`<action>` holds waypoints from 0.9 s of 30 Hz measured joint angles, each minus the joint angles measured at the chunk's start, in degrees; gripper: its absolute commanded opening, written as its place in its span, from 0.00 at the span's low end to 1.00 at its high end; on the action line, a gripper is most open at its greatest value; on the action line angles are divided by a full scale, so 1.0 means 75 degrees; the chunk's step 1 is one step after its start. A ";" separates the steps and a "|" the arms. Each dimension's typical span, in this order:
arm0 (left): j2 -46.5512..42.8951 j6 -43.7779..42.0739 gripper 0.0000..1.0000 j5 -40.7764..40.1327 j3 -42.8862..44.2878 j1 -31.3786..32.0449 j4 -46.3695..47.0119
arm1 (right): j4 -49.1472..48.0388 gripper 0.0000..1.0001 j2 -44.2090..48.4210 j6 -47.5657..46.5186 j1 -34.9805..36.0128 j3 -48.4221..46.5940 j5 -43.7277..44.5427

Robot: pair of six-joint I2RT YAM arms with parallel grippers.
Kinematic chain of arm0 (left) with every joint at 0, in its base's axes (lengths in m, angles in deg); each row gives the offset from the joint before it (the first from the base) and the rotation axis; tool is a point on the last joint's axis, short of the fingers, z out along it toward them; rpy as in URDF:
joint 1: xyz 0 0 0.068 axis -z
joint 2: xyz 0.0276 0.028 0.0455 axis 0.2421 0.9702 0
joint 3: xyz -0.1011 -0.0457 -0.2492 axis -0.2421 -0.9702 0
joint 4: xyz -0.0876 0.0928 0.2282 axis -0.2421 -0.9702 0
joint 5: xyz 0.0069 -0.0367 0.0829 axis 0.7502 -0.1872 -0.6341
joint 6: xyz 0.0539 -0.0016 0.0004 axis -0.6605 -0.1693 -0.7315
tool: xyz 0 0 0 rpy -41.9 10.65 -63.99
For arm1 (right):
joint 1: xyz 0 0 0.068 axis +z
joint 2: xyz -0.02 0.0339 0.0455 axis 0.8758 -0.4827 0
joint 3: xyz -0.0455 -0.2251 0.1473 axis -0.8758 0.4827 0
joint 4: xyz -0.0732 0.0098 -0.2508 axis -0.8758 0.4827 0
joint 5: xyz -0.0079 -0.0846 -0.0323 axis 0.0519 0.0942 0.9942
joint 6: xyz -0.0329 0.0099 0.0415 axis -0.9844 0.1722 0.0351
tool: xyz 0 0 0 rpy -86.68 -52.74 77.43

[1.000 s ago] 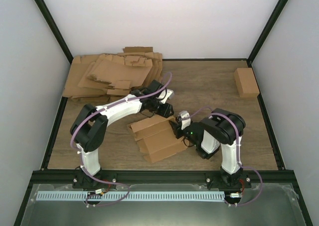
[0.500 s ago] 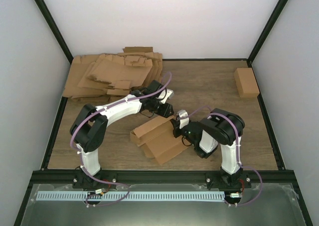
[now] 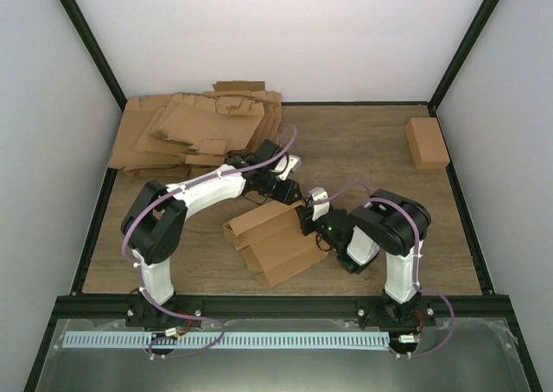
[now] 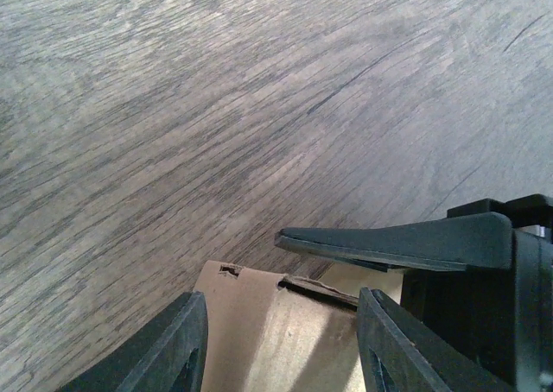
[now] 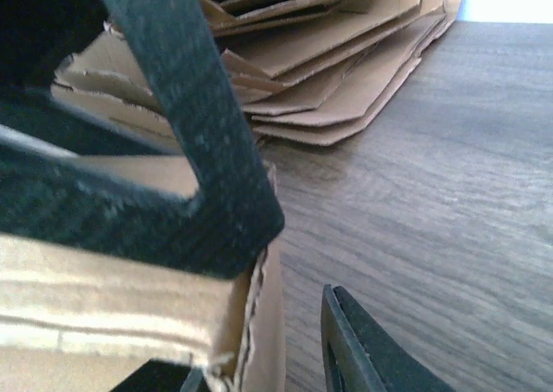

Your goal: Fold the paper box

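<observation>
The paper box [image 3: 272,237] lies half folded at the table's centre, a creased brown carton with raised panels. My left gripper [image 3: 289,193] reaches down on its far end. In the left wrist view one box panel [image 4: 285,340] fills the gap between both fingers [image 4: 177,349], touching each. My right gripper [image 3: 308,219] meets the box's right end. In the right wrist view a box wall edge [image 5: 259,323] stands between its jaws, with a gap to the right finger [image 5: 371,357]. The left arm's black finger [image 5: 199,150] crosses that view.
A thick heap of flat cardboard sheets [image 3: 199,133] fills the back left corner and shows again in the right wrist view [image 5: 346,55]. A small closed carton [image 3: 427,142] sits at the back right. A black frame [image 3: 259,304] borders the table.
The right gripper pinched shut on the box's end, then parted again. The box's panels shifted slightly. The left arm stayed put.
</observation>
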 measured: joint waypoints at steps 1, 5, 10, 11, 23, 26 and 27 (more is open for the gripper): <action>0.0000 0.0006 0.49 0.0006 -0.0015 0.0000 0.0032 | -0.0003 0.26 0.0055 0.0000 0.0000 0.0000 0.0006; -0.0023 0.0055 0.49 0.0038 -0.0047 0.0000 0.0058 | -0.0055 0.20 0.0152 0.0000 0.0000 0.0000 0.0029; -0.0029 0.0172 0.49 0.0093 -0.0102 0.0000 0.0172 | -0.0087 0.01 0.0152 0.0038 0.0023 -0.0003 0.0038; -0.0029 0.0187 0.49 0.0102 -0.0114 0.0000 0.0204 | -0.0085 0.01 0.0152 0.0044 0.0023 -0.0003 0.0015; -0.1145 0.0332 1.00 -0.0822 0.0195 0.0248 -0.0787 | 0.0300 0.01 0.0580 0.0184 0.0015 -0.0006 0.0428; -0.2066 0.0437 1.00 -0.1204 0.0428 0.0382 -0.0903 | 0.0938 0.01 0.1052 0.0522 0.0003 -0.0026 0.0877; -0.2430 0.0501 1.00 -0.1338 0.0428 0.0402 -0.0924 | 0.1221 0.01 0.1262 0.0691 -0.0026 -0.0064 0.1058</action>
